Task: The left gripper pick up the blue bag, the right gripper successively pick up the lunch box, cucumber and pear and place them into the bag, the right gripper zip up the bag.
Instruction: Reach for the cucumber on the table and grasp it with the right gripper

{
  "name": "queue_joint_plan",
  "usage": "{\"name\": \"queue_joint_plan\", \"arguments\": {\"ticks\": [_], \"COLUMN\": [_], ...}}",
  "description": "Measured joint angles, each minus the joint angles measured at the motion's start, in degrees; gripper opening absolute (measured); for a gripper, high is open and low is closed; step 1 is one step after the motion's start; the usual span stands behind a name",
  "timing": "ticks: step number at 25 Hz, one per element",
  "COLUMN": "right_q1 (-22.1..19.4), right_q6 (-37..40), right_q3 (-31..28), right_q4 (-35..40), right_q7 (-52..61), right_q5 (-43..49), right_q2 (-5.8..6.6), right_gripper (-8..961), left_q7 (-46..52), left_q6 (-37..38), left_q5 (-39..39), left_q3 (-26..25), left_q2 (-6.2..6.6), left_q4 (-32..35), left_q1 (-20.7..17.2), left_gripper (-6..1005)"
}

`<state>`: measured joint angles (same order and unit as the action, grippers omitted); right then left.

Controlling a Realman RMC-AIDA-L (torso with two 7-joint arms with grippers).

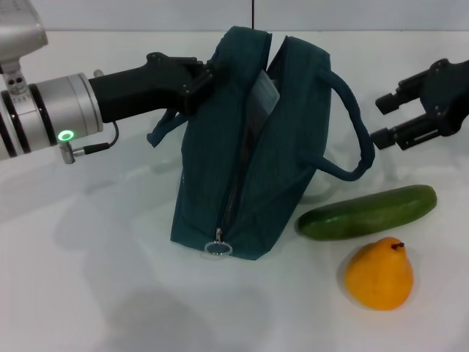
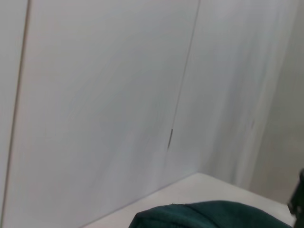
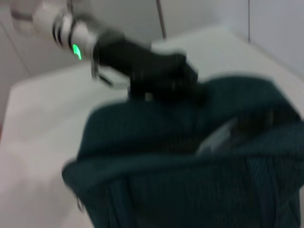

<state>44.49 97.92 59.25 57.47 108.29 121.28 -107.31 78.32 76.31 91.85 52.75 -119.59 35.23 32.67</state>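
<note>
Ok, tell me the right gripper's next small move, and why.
Probably lower the open right gripper toward the cucumber. The left gripper holds the bag by its top edge, a pale box already shows inside the opening, and the cucumber and pear lie on the table.

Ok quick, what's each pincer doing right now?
Left pincer: shut on the bag, at its top edge.
Right pincer: open, empty, above the cucumber.
</note>
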Motion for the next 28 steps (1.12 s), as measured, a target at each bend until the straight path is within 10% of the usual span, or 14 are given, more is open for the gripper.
{"name": "queue_joint_plan", "arguments": {"ticks": [12,28], "right_q1": [3.84,4.85], "right_q6": [-1.48,-4.77], "right_q3": [10.50,19.01], "right_q4": [0.27,0.30], "right_q7": [0.01,-0.24], "right_q5": [16.37,22.19], "right_q2": [-5.00,-7.50], "right_gripper": [780,790], "left_q7": [-3.12,-3.07], "left_q6": [-4.56,-5.39], "left_q5": [-6.07,-7.13], "left_q3": [0.01,-0.11], "left_q2": [-0.06,-0.03], "left_q4": [-4.54,-5.26], "left_q1": [0.32,-0.17], "left_gripper": [67,69]}}
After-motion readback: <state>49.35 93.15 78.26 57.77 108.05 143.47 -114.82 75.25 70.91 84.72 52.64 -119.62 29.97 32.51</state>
